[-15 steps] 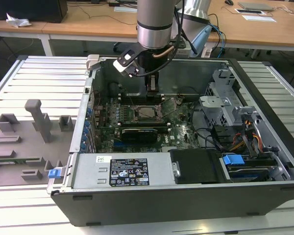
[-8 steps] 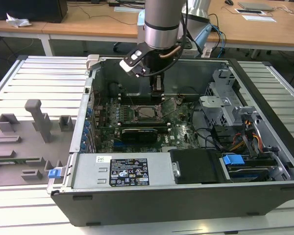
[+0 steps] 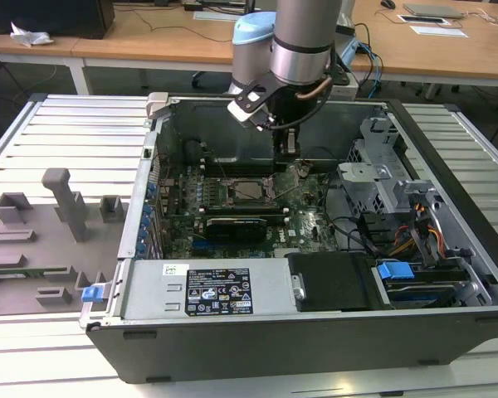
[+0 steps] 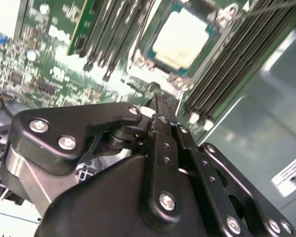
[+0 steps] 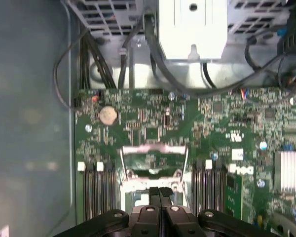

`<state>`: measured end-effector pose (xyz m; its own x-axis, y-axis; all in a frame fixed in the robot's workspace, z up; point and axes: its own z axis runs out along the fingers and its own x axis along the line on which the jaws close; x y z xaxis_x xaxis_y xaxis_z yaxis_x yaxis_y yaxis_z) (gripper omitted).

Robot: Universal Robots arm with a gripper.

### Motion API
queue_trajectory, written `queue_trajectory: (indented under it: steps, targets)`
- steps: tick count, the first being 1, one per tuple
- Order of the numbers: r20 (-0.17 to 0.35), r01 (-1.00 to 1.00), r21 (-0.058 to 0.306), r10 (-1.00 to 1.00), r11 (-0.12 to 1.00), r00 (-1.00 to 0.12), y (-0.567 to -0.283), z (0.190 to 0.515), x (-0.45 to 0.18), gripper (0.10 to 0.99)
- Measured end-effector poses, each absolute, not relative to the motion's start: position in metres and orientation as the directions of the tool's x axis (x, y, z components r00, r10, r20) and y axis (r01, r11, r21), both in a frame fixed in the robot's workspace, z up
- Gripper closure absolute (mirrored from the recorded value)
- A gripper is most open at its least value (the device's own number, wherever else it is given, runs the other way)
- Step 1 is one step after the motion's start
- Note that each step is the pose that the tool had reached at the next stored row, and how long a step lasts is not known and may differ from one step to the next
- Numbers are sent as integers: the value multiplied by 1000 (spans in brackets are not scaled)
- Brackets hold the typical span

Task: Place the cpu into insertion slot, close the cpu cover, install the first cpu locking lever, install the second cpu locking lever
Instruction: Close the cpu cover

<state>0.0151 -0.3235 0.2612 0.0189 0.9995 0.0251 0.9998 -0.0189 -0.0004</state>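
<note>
My hand (image 5: 161,193), fingers pressed together and holding nothing, hovers just beside the slot (image 3: 230,192). In the exterior view the cpu (image 3: 248,191) lies seated in the slot, with the hand to its right. The cover (image 5: 154,147) looks raised. I judge it wants one even push on its free edge, clear of the memory slots (image 5: 96,192).

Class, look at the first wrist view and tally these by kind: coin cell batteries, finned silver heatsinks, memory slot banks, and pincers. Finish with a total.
coin cell battery: 1
finned silver heatsink: 1
memory slot banks: 2
pincer: 1
Total: 5
</note>
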Motion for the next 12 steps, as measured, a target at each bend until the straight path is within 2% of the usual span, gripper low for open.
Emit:
queue_trajectory:
  steps: [12]
  targets:
    - [25,1000,-20,1000,3,-2,-324,261,67,980]
